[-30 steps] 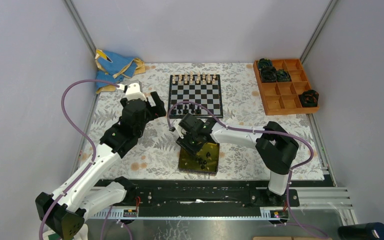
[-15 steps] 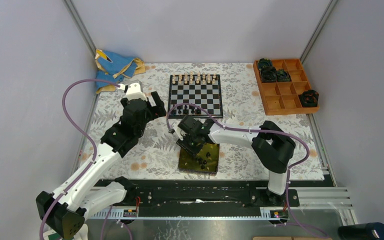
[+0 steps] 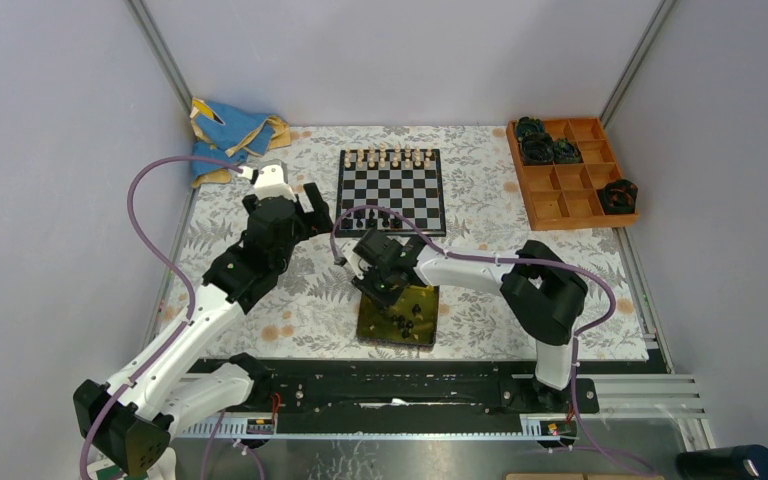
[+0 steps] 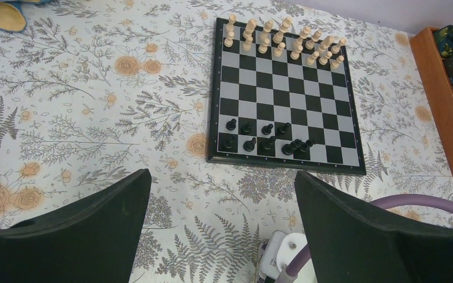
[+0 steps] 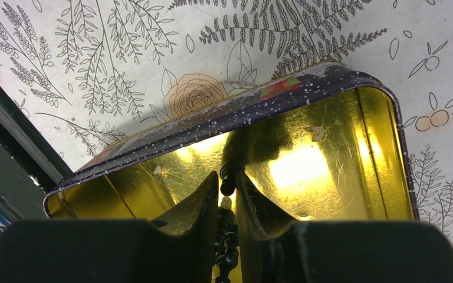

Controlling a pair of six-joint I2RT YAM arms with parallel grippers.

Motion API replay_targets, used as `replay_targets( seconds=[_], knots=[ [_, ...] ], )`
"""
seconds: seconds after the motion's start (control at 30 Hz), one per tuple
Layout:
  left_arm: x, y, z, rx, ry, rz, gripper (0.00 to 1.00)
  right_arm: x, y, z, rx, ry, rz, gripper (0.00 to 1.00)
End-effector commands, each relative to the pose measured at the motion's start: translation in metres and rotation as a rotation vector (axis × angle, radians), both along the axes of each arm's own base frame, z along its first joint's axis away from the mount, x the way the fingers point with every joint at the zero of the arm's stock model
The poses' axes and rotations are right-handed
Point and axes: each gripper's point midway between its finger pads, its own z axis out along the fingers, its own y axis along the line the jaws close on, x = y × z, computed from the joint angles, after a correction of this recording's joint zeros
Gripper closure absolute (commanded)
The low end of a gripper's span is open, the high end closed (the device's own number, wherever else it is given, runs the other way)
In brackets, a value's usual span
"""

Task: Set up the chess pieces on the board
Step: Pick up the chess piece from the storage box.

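we find the right claw (image 5: 227, 175) reaching down into the yellow tin (image 5: 330, 118). the tin lies by the near edge of the table (image 3: 290, 300), between that edge and the board (image 3: 400, 190). the claw's fingers stand narrow and grip one black chess piece (image 5: 228, 184) at their tips, and the piece fills the gap between them. more loose black pieces (image 3: 407, 318) lie on the tin's floor.

the left claw (image 4: 224, 236) hangs above the table, just left of the board's near left corner. it is spread wide and holds nothing.

on the board, cream pieces (image 4: 283, 41) fill the two rows along its far edge. the placed black pieces (image 4: 265, 135) occupy the two rows along its near edge, from the left corner to about the middle. those nearest the middle are bunched together, and we cannot tell whether they stand upright.

a wooden tray (image 3: 570, 190) with dark round lumps (image 3: 545, 140) sits at the table's far right corner. a blue cloth (image 3: 225, 135) sits at the far left corner.
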Motion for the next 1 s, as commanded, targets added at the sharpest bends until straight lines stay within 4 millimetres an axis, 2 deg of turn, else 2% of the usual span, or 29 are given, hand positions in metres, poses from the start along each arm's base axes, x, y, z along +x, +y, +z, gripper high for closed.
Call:
replay_targets(
  seconds=[0.0,0.3,0.4,0.47,0.67,0.8,0.97],
  knots=[
    [0.004,0.002,0.019,-0.005,-0.052,0.018,0.01,0.003,0.016,0.009,0.037,-0.019,0.028,0.78],
    [0.003,0.003,0.019,-0.002,-0.053,0.018,0.01,0.007,0.012,0.008,0.005,-0.031,0.010,0.94],
    [0.003,0.004,0.022,-0.002,-0.063,0.023,0.01,0.009,0.011,0.015,0.008,-0.046,0.003,1.00],
    [0.004,0.005,0.025,0.000,-0.073,0.026,0.01,0.011,0.011,0.023,0.012,-0.059,-0.001,1.00],
    [0.005,0.010,0.038,0.001,-0.109,0.044,0.01,0.015,0.010,0.051,0.020,-0.088,-0.015,1.00],
    [0.003,0.015,0.045,0.001,-0.134,0.061,0.01,0.023,0.011,0.080,0.043,-0.135,-0.040,1.00],
    [0.002,0.019,0.048,0.007,-0.146,0.075,0.01,0.052,0.012,0.119,0.049,-0.277,-0.108,1.00]
  ],
)
